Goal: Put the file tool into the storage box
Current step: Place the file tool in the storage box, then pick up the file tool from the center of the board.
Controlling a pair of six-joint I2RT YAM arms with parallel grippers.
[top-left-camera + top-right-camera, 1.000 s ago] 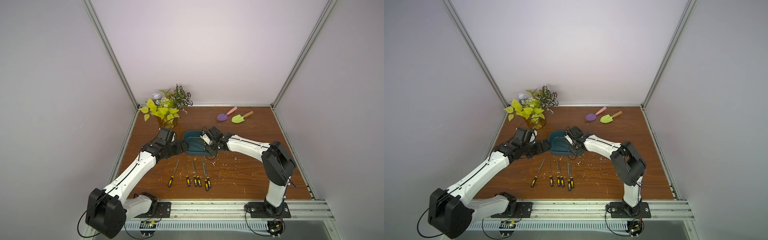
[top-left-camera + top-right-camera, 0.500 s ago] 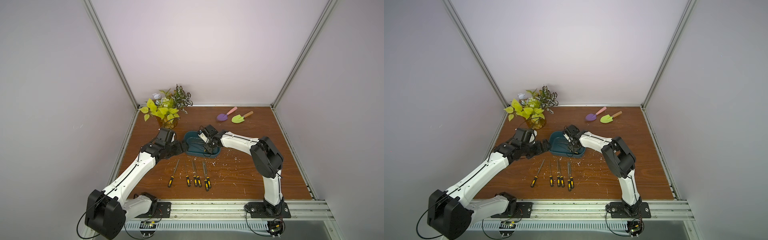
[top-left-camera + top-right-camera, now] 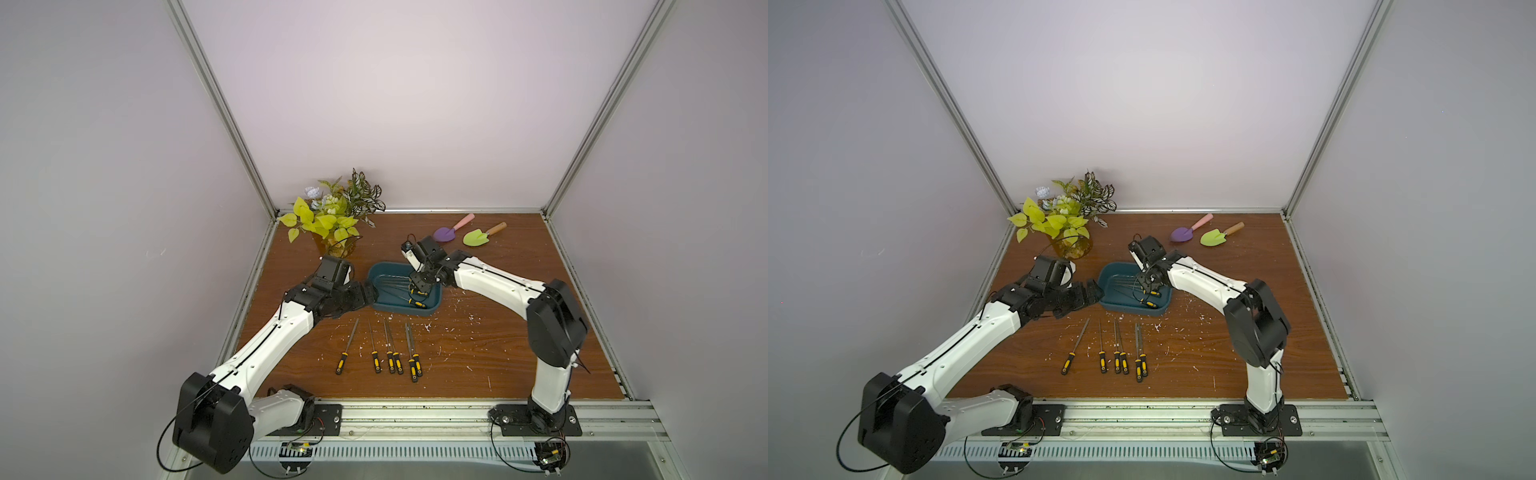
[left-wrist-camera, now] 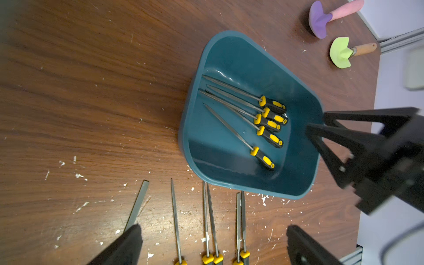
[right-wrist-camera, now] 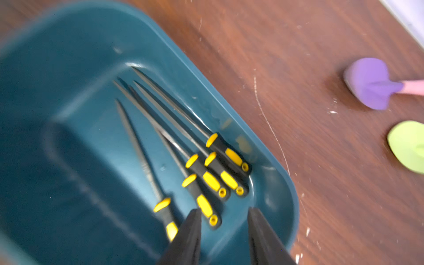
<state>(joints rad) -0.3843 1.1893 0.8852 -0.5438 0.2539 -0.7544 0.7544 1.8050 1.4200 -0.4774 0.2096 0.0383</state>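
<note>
Your right fingers [image 5: 188, 236] hang slightly apart and empty over the storage box [image 4: 231, 55] mid-tabletop, where five files [image 4: 270, 138] lie, while your left fingers [image 4: 128, 243] gape wide beside its left end, six files [image 3: 390, 361] lying toward the front edge.

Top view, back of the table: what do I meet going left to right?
Potted plant → purple trowel → green trowel.
</note>
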